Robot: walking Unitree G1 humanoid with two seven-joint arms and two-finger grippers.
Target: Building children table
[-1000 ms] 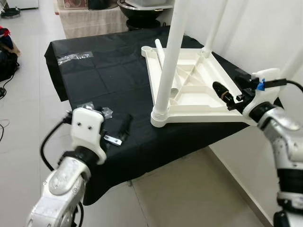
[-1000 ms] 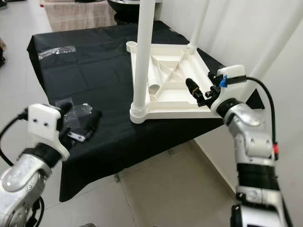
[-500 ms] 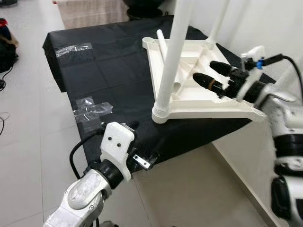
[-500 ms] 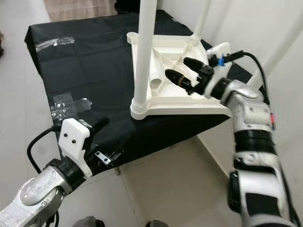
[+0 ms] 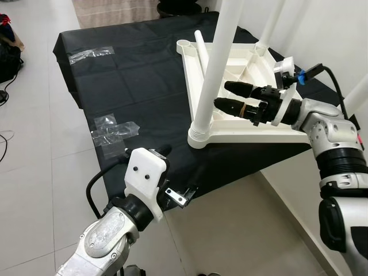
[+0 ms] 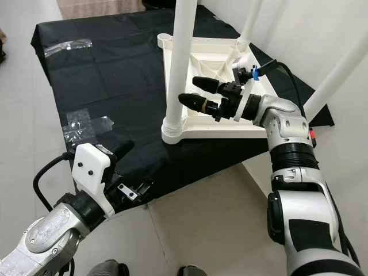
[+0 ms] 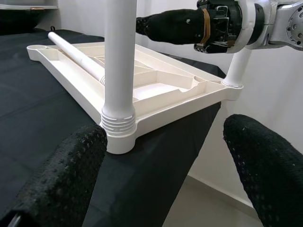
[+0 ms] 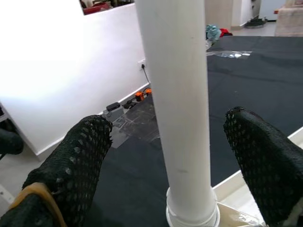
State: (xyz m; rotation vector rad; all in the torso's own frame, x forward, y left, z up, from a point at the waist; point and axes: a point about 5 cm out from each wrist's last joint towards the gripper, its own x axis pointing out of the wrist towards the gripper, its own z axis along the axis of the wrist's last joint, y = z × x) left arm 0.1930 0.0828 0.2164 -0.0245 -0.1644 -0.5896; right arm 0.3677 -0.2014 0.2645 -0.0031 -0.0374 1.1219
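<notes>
Right end effector fingers apart beside upright white leg of inverted tabletop; left end effector apart, off desk edge.

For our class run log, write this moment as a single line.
right gripper: open, beside upright table leg | left gripper: open, at cloth edge | tabletop: upside down on black cloth

The upturned white plastic tabletop and its round white plastic leg look smooth with a faint sheen. Beneath lies a matt black cloth, creased in squares. Crinkled clear tape strips glint (glossy). The black gripper fingers show a rough, dimpled rubbery texture.
</notes>
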